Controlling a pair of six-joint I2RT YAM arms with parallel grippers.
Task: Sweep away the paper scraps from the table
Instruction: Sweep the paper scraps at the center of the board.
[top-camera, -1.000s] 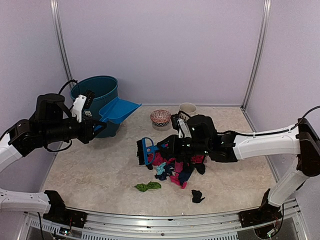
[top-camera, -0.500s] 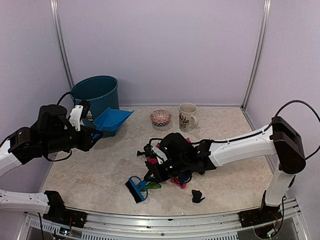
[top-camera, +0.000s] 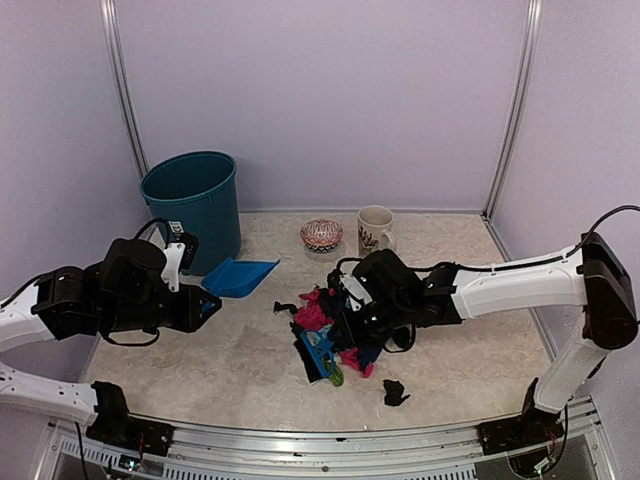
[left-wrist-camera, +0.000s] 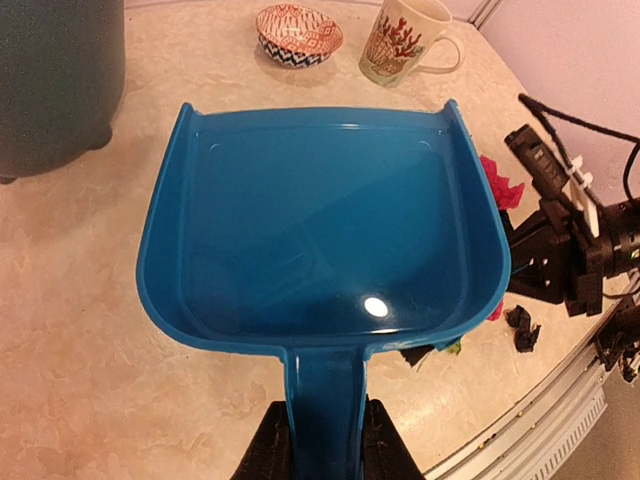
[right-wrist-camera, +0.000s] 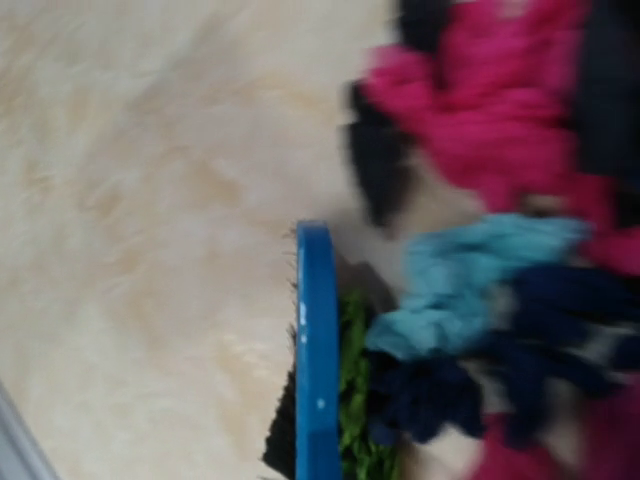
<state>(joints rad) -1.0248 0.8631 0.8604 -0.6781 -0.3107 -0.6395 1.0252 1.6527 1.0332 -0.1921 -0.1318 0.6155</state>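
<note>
The paper scraps (top-camera: 330, 312) lie heaped on the table (top-camera: 200, 350) at its middle: pink, black, light blue, navy and green wads. One black scrap (top-camera: 395, 392) lies apart at the front. My right gripper (top-camera: 342, 326) is shut on the small blue brush (top-camera: 318, 354), whose bristles press a green scrap (right-wrist-camera: 355, 410) against the heap's left side. Its fingers are hidden in the right wrist view, where the brush (right-wrist-camera: 318, 370) shows blurred. My left gripper (left-wrist-camera: 325, 445) is shut on the handle of the empty blue dustpan (left-wrist-camera: 320, 220), held well above the table, left of the heap, mouth toward it.
A teal bin (top-camera: 192, 205) stands at the back left. A patterned bowl (top-camera: 321, 235) and a mug (top-camera: 375, 230) stand at the back, behind the heap. The metal frame edge (top-camera: 330, 440) runs along the front.
My right gripper swept the brush from the front left back to the right into the heap, carrying the green scrap. My left arm lowered the dustpan and brought it nearer the heap.
</note>
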